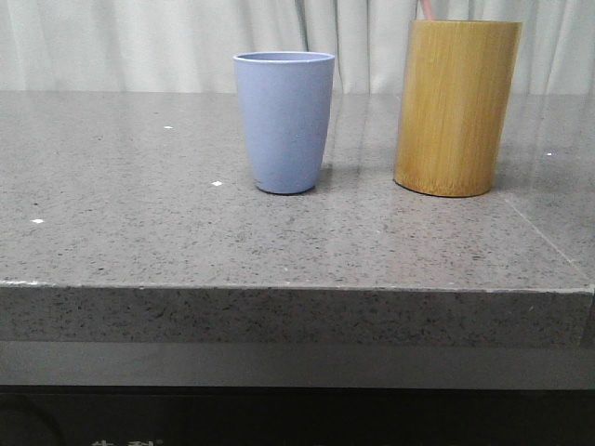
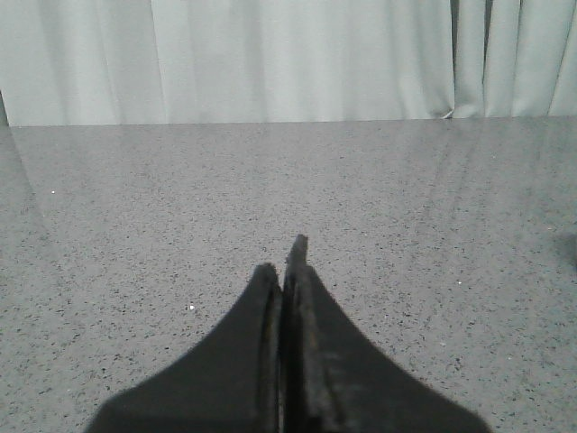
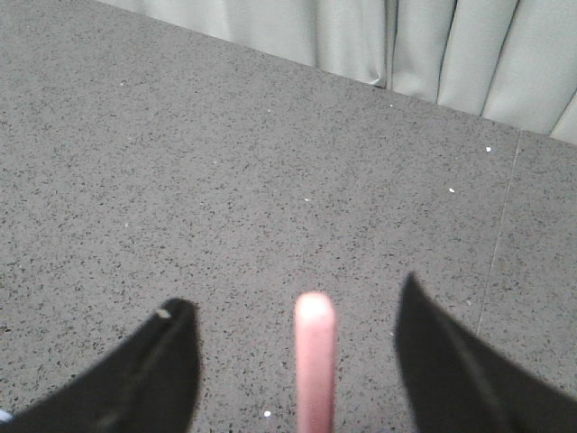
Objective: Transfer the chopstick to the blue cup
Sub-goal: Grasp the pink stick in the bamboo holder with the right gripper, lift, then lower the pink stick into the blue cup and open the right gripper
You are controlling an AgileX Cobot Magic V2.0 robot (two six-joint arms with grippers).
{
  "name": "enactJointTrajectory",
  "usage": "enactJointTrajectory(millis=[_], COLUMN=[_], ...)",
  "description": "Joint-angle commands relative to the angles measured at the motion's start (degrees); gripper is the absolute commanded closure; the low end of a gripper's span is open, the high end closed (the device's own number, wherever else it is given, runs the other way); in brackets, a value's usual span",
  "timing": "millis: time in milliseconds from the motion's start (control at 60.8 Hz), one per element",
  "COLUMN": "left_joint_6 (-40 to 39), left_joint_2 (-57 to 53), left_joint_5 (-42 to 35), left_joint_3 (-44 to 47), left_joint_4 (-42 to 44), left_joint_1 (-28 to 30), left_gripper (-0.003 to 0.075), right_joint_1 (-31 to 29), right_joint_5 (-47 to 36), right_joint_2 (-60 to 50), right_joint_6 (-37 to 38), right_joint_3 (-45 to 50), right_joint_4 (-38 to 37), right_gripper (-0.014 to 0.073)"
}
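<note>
Standing room: the grey surface (image 1: 139, 186) has lots of bare space left of the blue cup (image 1: 284, 121).
Chopstick (image 3: 315, 361): its pink tip sits between the right gripper (image 3: 302, 338) jaws, which are wide apart, not touching it.
Left gripper (image 2: 284, 271): jaws pressed together, holding nothing.
Nearby: bamboo cup (image 1: 456, 107) just right of the blue cup; curtain (image 1: 139, 42) behind.

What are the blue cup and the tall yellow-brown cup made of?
The blue cup looks like matte plastic or a similar composite: smooth, even colour, no shine. The tan cylinder looks like bamboo or wood, with fine vertical grain streaks and a soft sheen. The look alone cannot confirm either material.
</note>
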Motion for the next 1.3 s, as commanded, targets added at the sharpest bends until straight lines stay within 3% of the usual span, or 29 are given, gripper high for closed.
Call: enactJointTrajectory(millis=[0,132,263,806,1085,1283], left_joint_6=[-0.46,-0.46,-0.46,-0.46,-0.46,-0.46], left_joint_2=[0.70,0.70,0.70,0.70,0.70,0.70], left_joint_5=[-4.84,-4.84,-4.84,-4.84,-4.84,-4.84], left_joint_3=[-1.50,-1.50,-1.50,-1.50,-1.50,-1.50], left_joint_4=[-0.50,-0.50,-0.50,-0.50,-0.50,-0.50], left_joint_1=[0.19,0.19,0.19,0.19,0.19,0.19], left_gripper=[0.0739,0.0739,0.0739,0.0739,0.0739,0.0739], right_joint_1=[-0.03,-0.03,-0.03,-0.03,-0.03,1.01], right_joint_5=[-5.40,-5.72,-6.14,-8.64,-16.30,-22.92], right_joint_2=[-2.36,-2.41,-2.41,-11.93,-19.86,-20.59], right_joint_6=[-0.45,-0.45,-0.45,-0.45,-0.40,-0.40], right_joint_3=[-2.15,-2.15,-2.15,-2.15,-2.15,-2.15], right_joint_4=[-0.57,-0.57,-0.57,-4.75,-4.44,0.80], right_gripper=[0.0332,0.0553,0.0629,0.0639,0.0639,0.0639])
